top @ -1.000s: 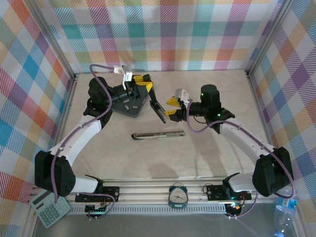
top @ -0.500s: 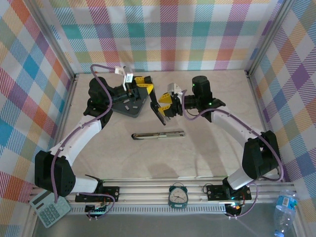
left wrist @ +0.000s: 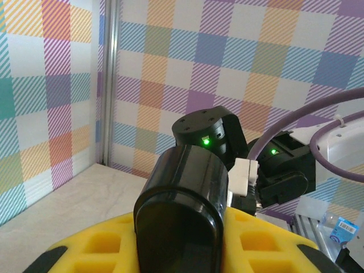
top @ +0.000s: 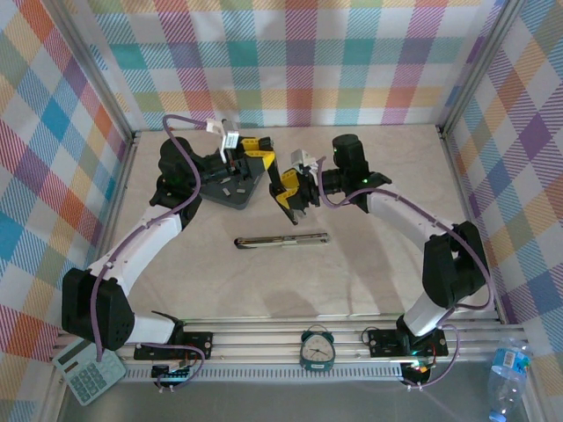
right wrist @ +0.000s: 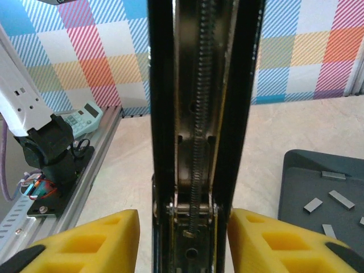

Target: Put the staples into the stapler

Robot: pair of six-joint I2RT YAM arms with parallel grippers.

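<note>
So the right gripper (top: 288,187) sits mid-desk, a bit toward the far side, with its yellow jaws closing on the stapler (right wrist: 193,114). The right wrist view looks straight down the open magazine, spring and all. The staples (right wrist: 333,196) are lying loose in the dark grey tray (right wrist: 296,187), just left of that gripper on the desk (top: 369,264). The left gripper (top: 255,151) hangs over the tray's far right edge, and its jaws are about a quarter open. There's also a slim dark-and-silver bar (top: 281,239) lying flat nearer the arm bases.
</note>
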